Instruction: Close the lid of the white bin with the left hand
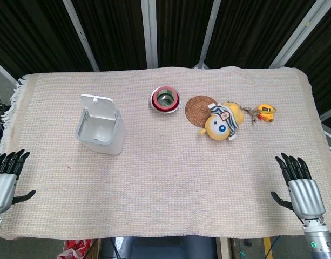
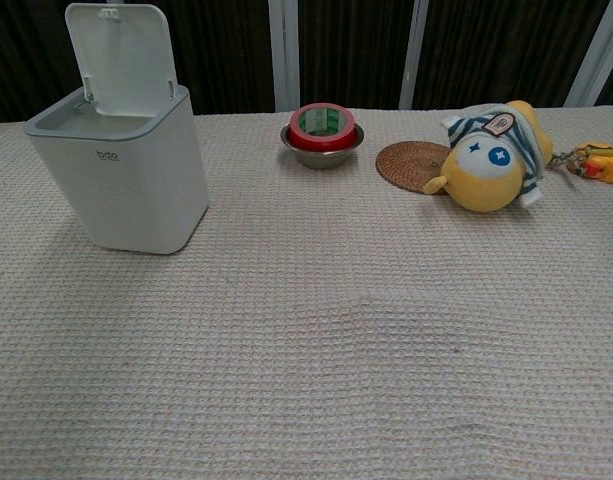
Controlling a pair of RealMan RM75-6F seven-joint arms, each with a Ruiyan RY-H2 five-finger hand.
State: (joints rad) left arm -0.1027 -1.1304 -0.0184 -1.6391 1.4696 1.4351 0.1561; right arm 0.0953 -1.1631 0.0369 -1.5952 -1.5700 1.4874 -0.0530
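Observation:
The white bin (image 1: 102,132) (image 2: 126,175) stands on the left half of the table, its lid (image 1: 98,107) (image 2: 121,58) swung up and back, standing upright at the far side. My left hand (image 1: 4,181) rests at the table's near left edge, fingers spread, holding nothing, well short of the bin. At the near right edge my right hand (image 1: 300,186) also lies with its fingers apart and empty. Neither hand appears in the chest view.
A woven cloth (image 1: 170,189) covers the table. Behind the middle sits a metal bowl with a red tape roll (image 1: 165,100) (image 2: 322,130). To its right lie a round wicker coaster (image 1: 198,106) (image 2: 406,162), a yellow plush toy (image 1: 222,121) (image 2: 491,150) and a small orange keychain toy (image 1: 265,112) (image 2: 598,160).

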